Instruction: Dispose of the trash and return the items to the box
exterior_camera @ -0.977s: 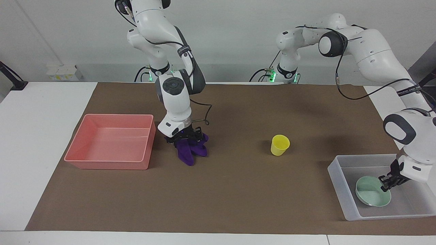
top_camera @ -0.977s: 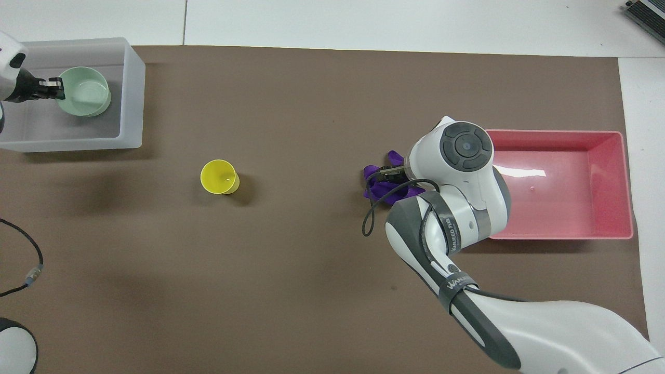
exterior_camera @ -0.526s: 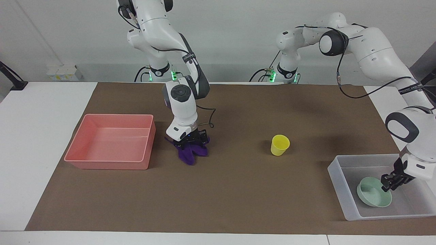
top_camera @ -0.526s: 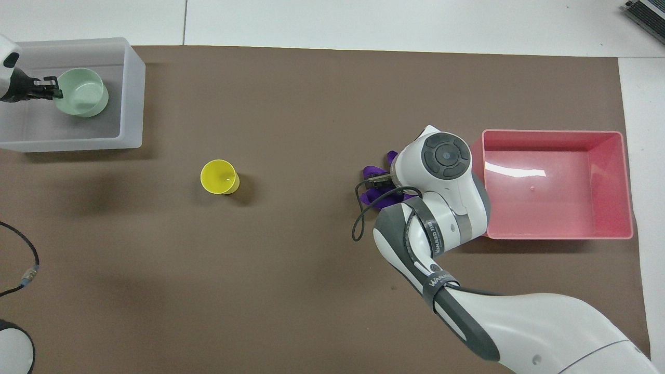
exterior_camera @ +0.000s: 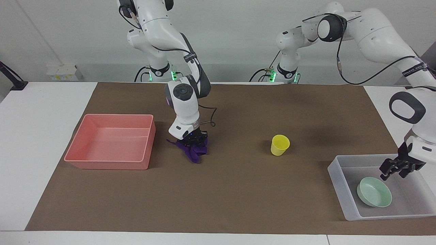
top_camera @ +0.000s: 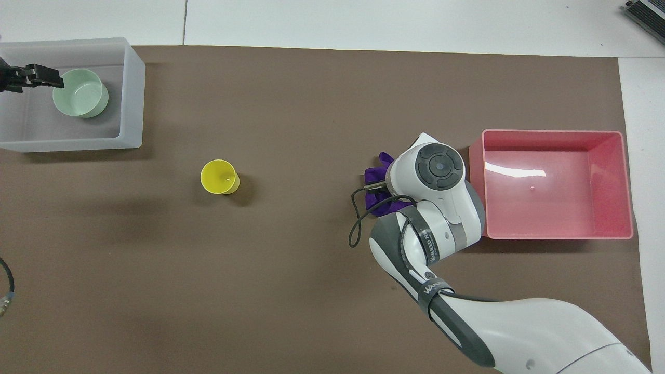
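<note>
The purple rag (exterior_camera: 195,155) lies bunched on the brown mat beside the pink bin (exterior_camera: 108,164). My right gripper (exterior_camera: 193,141) is pressed down into it and closing on its folds. In the overhead view the right wrist covers most of the rag (top_camera: 375,174). The mint-green bowl (exterior_camera: 374,192) sits upright in the translucent box (exterior_camera: 338,177) at the left arm's end. My left gripper (exterior_camera: 395,170) hangs open and empty over the box, just above the bowl (top_camera: 79,93). The yellow cup (exterior_camera: 280,145) stands upright on the mat between rag and box.
The pink bin (top_camera: 556,236) holds nothing and stands at the right arm's end of the table. The brown mat (exterior_camera: 238,190) covers the table's middle. A loose black cable loops from the right wrist (top_camera: 358,228) beside the rag.
My left gripper has let go of the bowl, which now rests flat in the box, and has risen. My right gripper has come down onto the rag, which has bunched up.
</note>
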### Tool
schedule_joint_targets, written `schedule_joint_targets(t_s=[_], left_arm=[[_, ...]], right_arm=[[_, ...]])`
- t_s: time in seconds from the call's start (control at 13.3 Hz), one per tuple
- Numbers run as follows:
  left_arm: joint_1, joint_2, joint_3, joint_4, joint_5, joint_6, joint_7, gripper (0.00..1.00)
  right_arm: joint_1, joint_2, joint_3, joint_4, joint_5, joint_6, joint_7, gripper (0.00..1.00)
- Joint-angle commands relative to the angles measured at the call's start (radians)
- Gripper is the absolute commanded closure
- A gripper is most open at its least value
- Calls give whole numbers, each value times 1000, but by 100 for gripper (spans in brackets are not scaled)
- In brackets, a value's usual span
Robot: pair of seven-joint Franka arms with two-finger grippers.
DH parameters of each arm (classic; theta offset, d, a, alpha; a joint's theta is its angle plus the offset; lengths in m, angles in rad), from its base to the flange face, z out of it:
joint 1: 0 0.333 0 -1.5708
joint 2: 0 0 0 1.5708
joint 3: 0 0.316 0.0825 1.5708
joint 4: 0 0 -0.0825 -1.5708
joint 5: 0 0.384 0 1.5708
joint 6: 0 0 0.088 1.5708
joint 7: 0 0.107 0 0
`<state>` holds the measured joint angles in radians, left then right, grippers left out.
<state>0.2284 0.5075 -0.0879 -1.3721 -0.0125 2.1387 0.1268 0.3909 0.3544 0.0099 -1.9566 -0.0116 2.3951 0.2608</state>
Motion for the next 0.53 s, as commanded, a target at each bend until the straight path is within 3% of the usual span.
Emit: schedule_joint_targets(t_s=[0.0,0.15,0.45], left_arm=[[-58,-231,13,-287,11,9,-4,0],[-92,-305,13,-375,9,-5,-7,0],[-179,-362,13,-479,11,-2,-96,0]], right_arm=[[2,-31,-1,-15,21,-17,15,100],[0,-67,-2,10,16,-75,60,100],[-17,-158,-8,51,12,-187,121,100]])
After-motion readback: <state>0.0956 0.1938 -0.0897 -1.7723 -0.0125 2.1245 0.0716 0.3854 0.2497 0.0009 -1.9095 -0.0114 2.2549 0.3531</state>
